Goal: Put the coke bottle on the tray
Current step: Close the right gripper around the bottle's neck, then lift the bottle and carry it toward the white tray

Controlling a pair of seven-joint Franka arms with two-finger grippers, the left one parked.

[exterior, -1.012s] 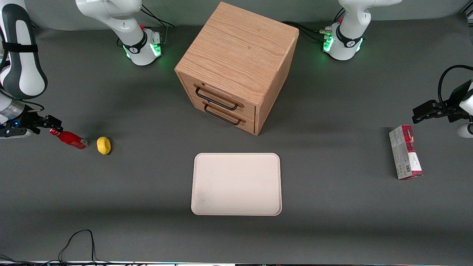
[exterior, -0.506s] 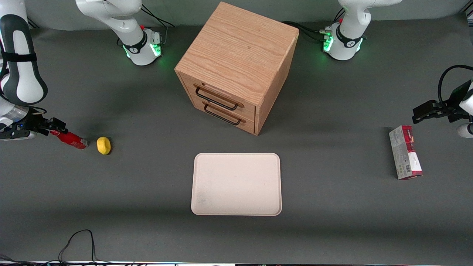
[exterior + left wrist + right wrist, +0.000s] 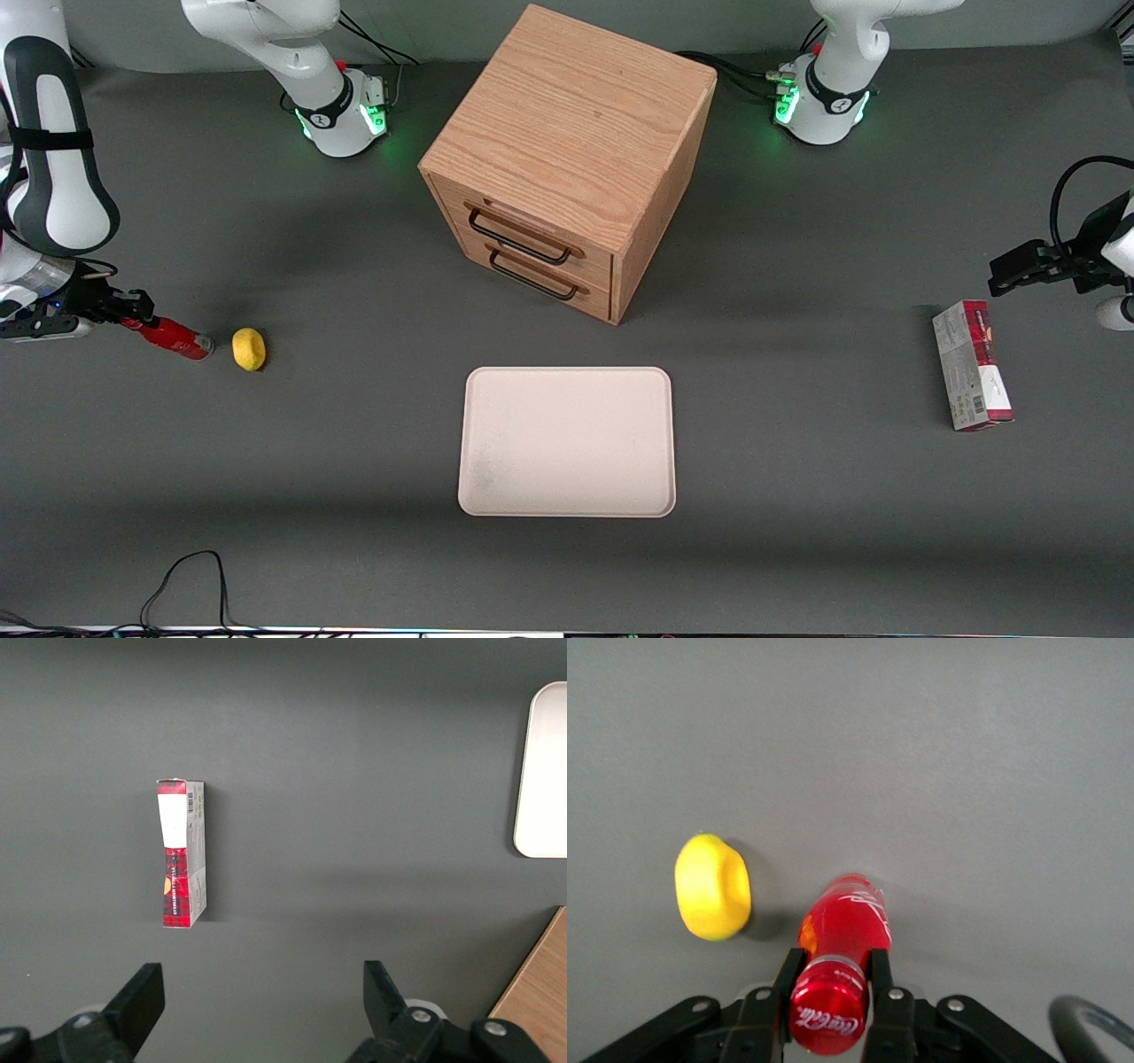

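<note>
Dark grey table (image 3: 797, 496) lies under my gripper (image 3: 831, 997), whose fingers pinch the coke bottle (image 3: 843, 943) at its neck for lifting; it stands just ahead, beside a lemon (image 3: 712, 887), with the tray (image 3: 567, 441) well apart.

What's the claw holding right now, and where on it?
The claw is shut on the coke bottle, with one finger on each side of the neck just below the cap. The bottle stands on the table beside the lemon.

The front view looks down over the whole table (image 3: 797, 549). The right wrist view looks closely along the gripper (image 3: 833, 979) at the coke bottle (image 3: 843, 930), which the front view shares.
</note>
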